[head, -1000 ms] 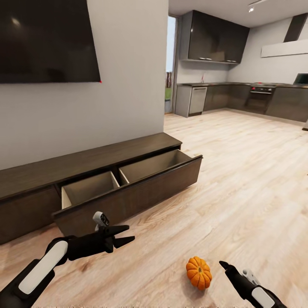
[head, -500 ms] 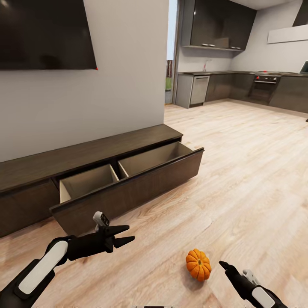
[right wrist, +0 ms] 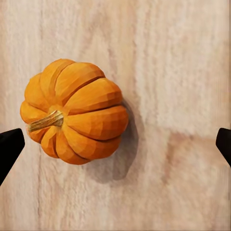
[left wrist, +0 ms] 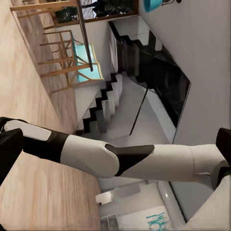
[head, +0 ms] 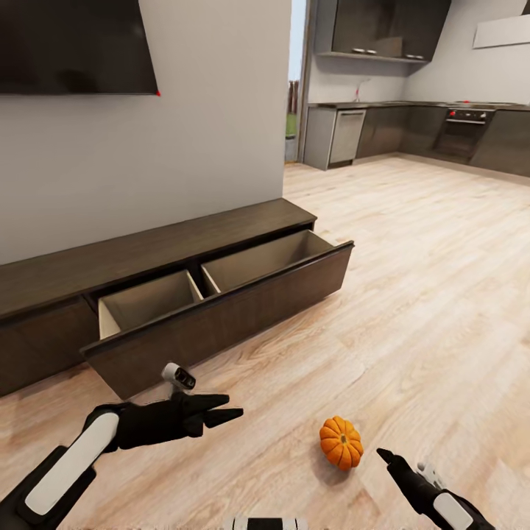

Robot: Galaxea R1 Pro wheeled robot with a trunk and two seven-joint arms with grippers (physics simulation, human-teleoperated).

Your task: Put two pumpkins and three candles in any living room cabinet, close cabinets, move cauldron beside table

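The pumpkin [head: 341, 442] is sitting on the floor, lower centre-right, below the cabinet's [head: 147, 258] open drawer. The right gripper [right wrist: 115, 144] is hovering spread wide above it; lowering centred seems best. The left gripper [head: 221, 409] is probably apart.

No readable text anywhere — teal lettering on white panel [left wrist: 159, 222] cut off, illegible.

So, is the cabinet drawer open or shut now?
Open. The drawer is pulled out of the cabinet, and both its beige compartments look empty.
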